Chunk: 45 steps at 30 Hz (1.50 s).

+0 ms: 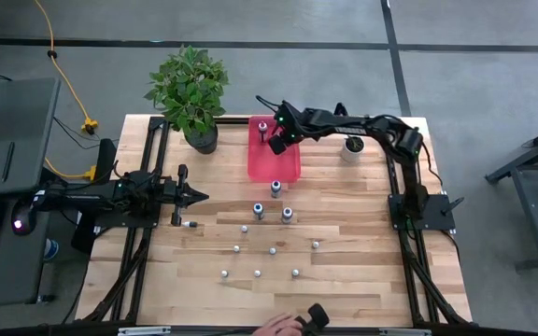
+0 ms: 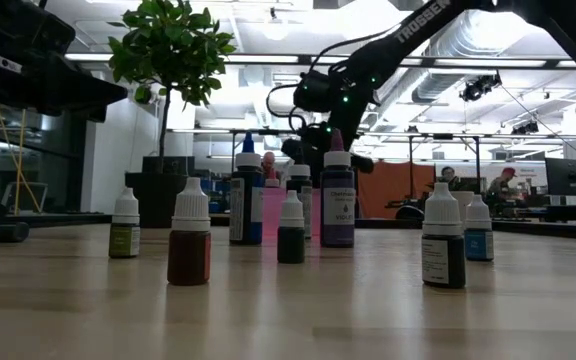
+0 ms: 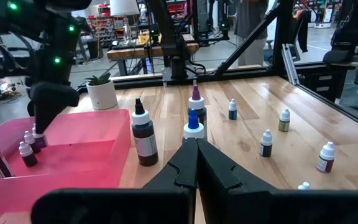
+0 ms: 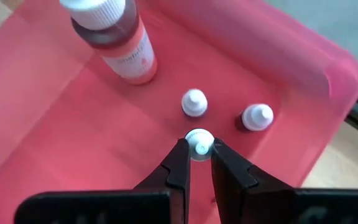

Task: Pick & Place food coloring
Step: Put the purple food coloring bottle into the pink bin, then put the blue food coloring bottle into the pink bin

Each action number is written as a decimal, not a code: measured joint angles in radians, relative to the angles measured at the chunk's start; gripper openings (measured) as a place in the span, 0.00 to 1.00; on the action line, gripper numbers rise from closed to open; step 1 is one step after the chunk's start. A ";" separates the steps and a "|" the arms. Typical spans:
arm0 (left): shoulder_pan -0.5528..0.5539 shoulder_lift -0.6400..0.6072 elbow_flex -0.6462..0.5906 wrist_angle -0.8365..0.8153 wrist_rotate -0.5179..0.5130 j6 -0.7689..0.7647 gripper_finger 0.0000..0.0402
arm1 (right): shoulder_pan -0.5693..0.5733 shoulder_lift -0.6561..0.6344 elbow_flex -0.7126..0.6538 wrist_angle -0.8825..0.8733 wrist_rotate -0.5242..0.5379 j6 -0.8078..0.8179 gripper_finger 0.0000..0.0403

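The food coloring bottles, tiny with white caps, are scattered on the wooden table (image 1: 273, 250); three taller ones (image 1: 276, 187) stand nearer the pink tray (image 1: 288, 166). My right gripper (image 4: 199, 147) hangs over the tray, shut on one small bottle (image 4: 199, 142). Beside that bottle in the tray stand two more small bottles (image 4: 194, 102) and a taller red-bodied one (image 4: 120, 43). My left gripper (image 1: 199, 196) waits shut at the table's left side, pointing toward the bottles; one small bottle (image 1: 191, 225) lies on its side just near of it. My right gripper pinches the small bottle by its white cap (image 4: 199, 138) between the two fingertips, coming from above and pointing down. The bottle stays upright under the fingers, its body hidden by the cap. Whether its base rests on the tray floor, I cannot tell.
A large potted plant (image 1: 190, 89) stands at the far left corner beside the tray, and a small white pot (image 1: 351, 147) sits right of the tray under the right arm. A person's hand (image 1: 278, 325) shows at the near edge. Black frame rails run along both table sides.
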 joint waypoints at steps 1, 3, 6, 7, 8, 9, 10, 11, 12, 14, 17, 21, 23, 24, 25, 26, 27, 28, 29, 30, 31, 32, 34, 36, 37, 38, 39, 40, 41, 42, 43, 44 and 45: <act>0.000 0.000 0.000 0.000 0.000 0.000 0.00 | -0.002 0.007 0.009 -0.009 -0.003 0.000 0.09; 0.000 0.000 0.000 0.000 0.000 0.000 0.00 | -0.003 0.020 0.022 -0.025 -0.007 0.001 0.10; 0.000 0.000 0.000 0.000 0.000 0.000 0.00 | -0.006 0.024 0.026 -0.038 -0.007 0.000 0.11; 0.000 0.000 0.000 0.000 0.000 0.000 0.00 | -0.009 0.024 0.026 -0.036 -0.007 0.000 0.11; 0.000 0.000 0.000 0.000 0.000 0.000 0.00 | -0.010 0.024 0.025 -0.035 -0.010 0.000 0.10; 0.000 0.000 0.000 0.000 0.000 0.000 0.00 | -0.012 0.024 0.023 -0.039 -0.017 -0.001 0.10; 0.000 0.000 0.000 0.000 0.000 0.000 0.00 | -0.014 0.024 0.022 -0.046 -0.022 -0.006 0.10; 0.000 0.000 0.000 0.000 0.000 0.000 0.00 | -0.015 0.025 0.021 -0.046 -0.023 -0.010 0.10; 0.000 0.000 0.000 0.000 0.000 0.000 0.00 | -0.016 0.025 0.021 -0.044 -0.022 -0.014 0.10; 0.000 0.000 0.000 0.000 0.000 0.000 0.00 | -0.019 0.025 0.021 -0.042 -0.013 -0.016 0.12; 0.000 0.000 0.000 0.000 0.000 0.000 0.00 | -0.022 0.025 0.021 -0.043 -0.009 -0.016 0.14; 0.000 0.000 0.000 0.000 0.000 0.000 0.00 | -0.022 0.025 0.021 -0.042 -0.010 -0.016 0.16; 0.000 0.000 0.000 0.000 0.000 0.000 0.00 | -0.022 0.025 0.021 -0.043 -0.012 -0.016 0.16; 0.000 0.000 0.000 0.000 0.000 0.000 0.00 | -0.022 0.025 0.021 -0.043 -0.016 -0.016 0.16; 0.000 0.000 0.000 0.000 0.000 0.000 0.00 | -0.022 0.025 0.021 -0.042 -0.021 -0.017 0.16; 0.000 0.000 0.000 0.000 0.000 0.000 0.00 | -0.022 0.025 0.021 -0.042 -0.023 -0.019 0.15; 0.000 0.000 0.000 0.000 0.000 0.000 0.00 | -0.022 0.025 0.021 -0.043 -0.023 -0.019 0.15; 0.000 0.000 0.000 0.000 0.000 0.000 0.00 | -0.023 0.025 0.021 -0.043 -0.023 -0.019 0.16; 0.000 0.000 0.000 0.000 0.000 0.000 0.00 | -0.023 0.025 0.021 -0.043 -0.024 -0.019 0.16; 0.000 0.000 0.000 0.000 0.000 0.000 0.00 | -0.024 0.025 0.021 -0.043 -0.024 -0.019 0.16; 0.000 0.000 0.000 0.000 0.000 0.000 0.00 | -0.024 0.025 0.021 -0.043 -0.025 -0.019 0.17; 0.000 0.000 0.000 0.000 0.000 0.000 0.00 | -0.025 0.025 0.021 -0.043 -0.025 -0.019 0.18; 0.000 0.000 0.000 0.000 0.000 0.000 0.00 | -0.026 0.025 0.021 -0.043 -0.025 -0.018 0.20; 0.000 0.000 0.000 0.000 0.000 0.000 0.00 | -0.026 0.025 0.021 -0.043 -0.025 -0.019 0.22; 0.000 0.000 0.000 0.000 0.000 0.000 0.00 | -0.026 0.025 0.021 -0.043 -0.025 -0.019 0.23; 0.000 0.000 0.000 0.000 0.000 0.000 0.00 | -0.027 0.025 0.021 -0.043 -0.025 -0.019 0.24; 0.000 0.000 0.000 0.000 0.000 0.000 0.00 | -0.028 0.025 0.021 -0.043 -0.026 -0.019 0.25; 0.000 0.000 0.000 0.000 0.000 0.000 0.00 | -0.028 0.025 0.021 -0.043 -0.026 -0.019 0.26; 0.000 0.000 0.000 0.000 0.000 0.000 0.00 | -0.028 0.025 0.021 -0.043 -0.026 -0.019 0.28; 0.000 0.000 0.000 0.000 0.000 0.000 0.00 | -0.028 0.025 0.021 -0.043 -0.026 -0.019 0.29; 0.000 0.000 0.000 0.000 0.000 0.000 0.00 | -0.028 0.025 0.021 -0.043 -0.026 -0.019 0.29; 0.000 0.000 0.000 0.000 0.000 0.000 0.00 | -0.028 0.025 0.021 -0.043 -0.026 -0.020 0.30; 0.000 0.000 0.000 0.000 0.000 0.000 0.00 | -0.028 0.025 0.021 -0.043 -0.026 -0.020 0.31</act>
